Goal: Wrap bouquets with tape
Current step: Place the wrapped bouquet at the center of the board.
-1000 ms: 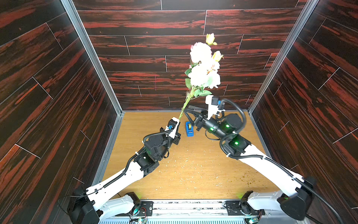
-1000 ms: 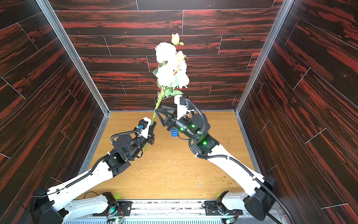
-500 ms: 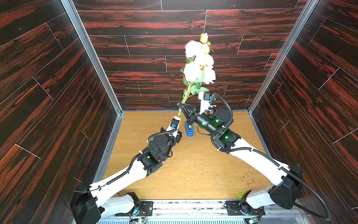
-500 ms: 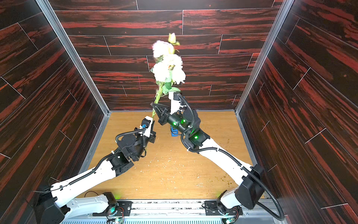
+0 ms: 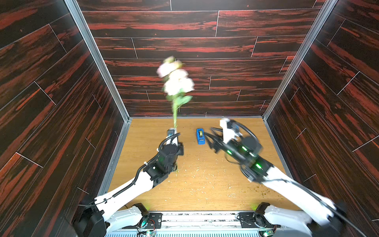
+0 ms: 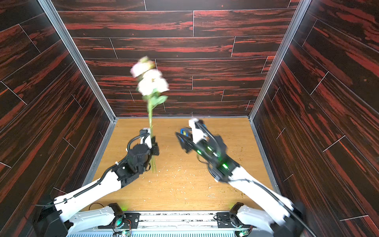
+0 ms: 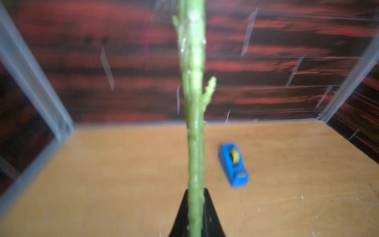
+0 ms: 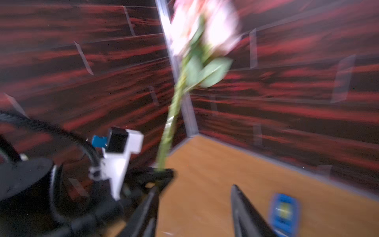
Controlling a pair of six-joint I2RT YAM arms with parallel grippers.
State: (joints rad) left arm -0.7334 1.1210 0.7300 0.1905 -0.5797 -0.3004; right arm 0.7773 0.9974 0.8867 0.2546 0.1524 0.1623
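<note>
Gripping bouquet (image 5: 178, 82) by the stems, left hand (image 7: 196, 205) clamped tight, right hand (image 8: 194, 191) spread apart, empty, near tape (image 5: 200, 136).

Left arm (image 5: 127, 188) reaches in from the near-left base toward centre, its wrist (image 5: 167, 156) held so the left gripper (image 7: 195, 192) points nearly level. Jaws are closed tight on the bouquet stems (image 7: 194, 123), which stand roughly upright out of the grip. Right arm (image 5: 287, 184) stretches in from the near-right base, heavily motion-blurred in both top views. Its right gripper (image 8: 194, 187) aims across toward the left one, jaws spread apart and clear of the stems. The two grippers sit well apart.
</note>
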